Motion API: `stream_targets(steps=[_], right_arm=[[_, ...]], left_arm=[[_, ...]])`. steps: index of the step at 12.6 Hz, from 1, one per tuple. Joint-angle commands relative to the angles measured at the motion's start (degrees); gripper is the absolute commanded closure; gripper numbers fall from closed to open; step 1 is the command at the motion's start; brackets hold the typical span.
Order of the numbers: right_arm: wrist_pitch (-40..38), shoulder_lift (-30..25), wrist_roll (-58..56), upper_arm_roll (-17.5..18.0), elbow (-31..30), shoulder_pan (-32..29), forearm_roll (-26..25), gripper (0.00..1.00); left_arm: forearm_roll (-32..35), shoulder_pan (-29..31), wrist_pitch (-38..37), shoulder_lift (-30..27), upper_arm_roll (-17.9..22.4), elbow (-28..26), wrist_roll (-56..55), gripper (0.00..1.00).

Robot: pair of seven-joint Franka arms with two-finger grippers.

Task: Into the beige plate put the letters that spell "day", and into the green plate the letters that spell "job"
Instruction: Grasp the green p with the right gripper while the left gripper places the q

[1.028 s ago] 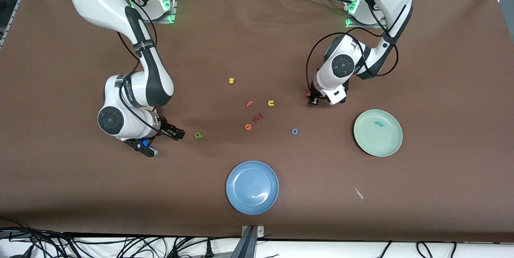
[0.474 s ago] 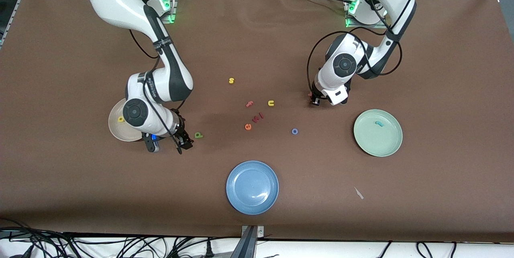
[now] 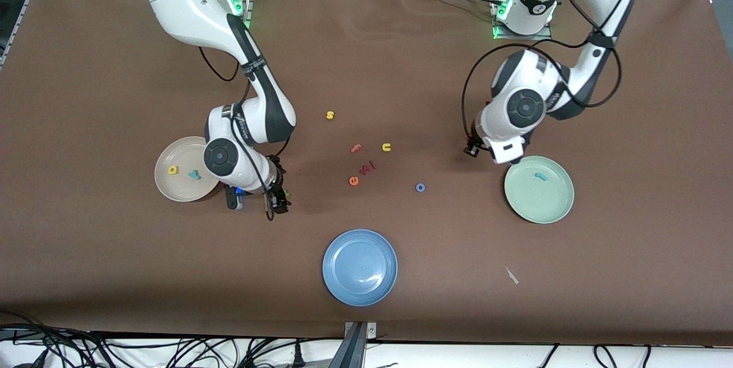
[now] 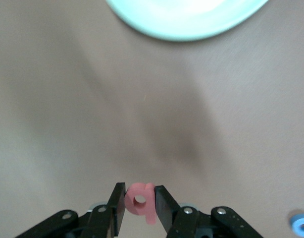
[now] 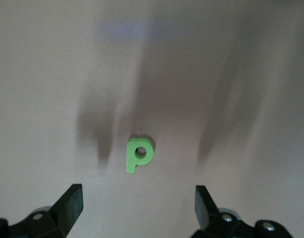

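Foam letters, tiny, light, a bit squashy; best pinched across flat sides, gently. Green d lies flat on table beside beige plate; right gripper over it, jaws wide, d centred btwn. Pink b pinched in left gripper, just off green plate. Blue o on table, still to fetch.

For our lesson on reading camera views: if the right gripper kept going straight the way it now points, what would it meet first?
Most likely the green d: the right gripper hangs open, pointing down at the table, with the letter lying between its fingertips. Depth is unclear, but nothing else shows in that line.
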Motion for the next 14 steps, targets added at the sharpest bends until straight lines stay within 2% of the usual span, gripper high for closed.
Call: stream_targets(steps=[1,4,8,11,14], right_arm=[[2.25,1.18,0.38,-0.26,-0.1,0.07,0.71,0.0],[2.61,1.89,-0.59,-0.26,-0.1,-0.11,0.53,0.0],[4.18,2.33,-2.35,-0.35,-1.49,-0.02,0.09,0.05],[4.98,2.24,-5.59,-0.35,-2.38,-0.28,0.09,0.23],[4.98,2.24,-6.04,-0.35,-2.38,-0.11,0.09,0.42]], left_arm=[[2.62,4.25,-2.41,0.09,-0.23,2.52,7.33,0.96],[8.32,8.11,-1.98,1.84,-0.14,4.36,13.92,0.96],[15.36,12.34,-1.8,8.86,-0.23,9.63,18.86,0.96],[15.46,13.41,-0.4,13.27,-0.41,12.28,18.95,0.96],[15.02,12.96,-0.22,14.77,-0.58,12.99,20.35,0.95]])
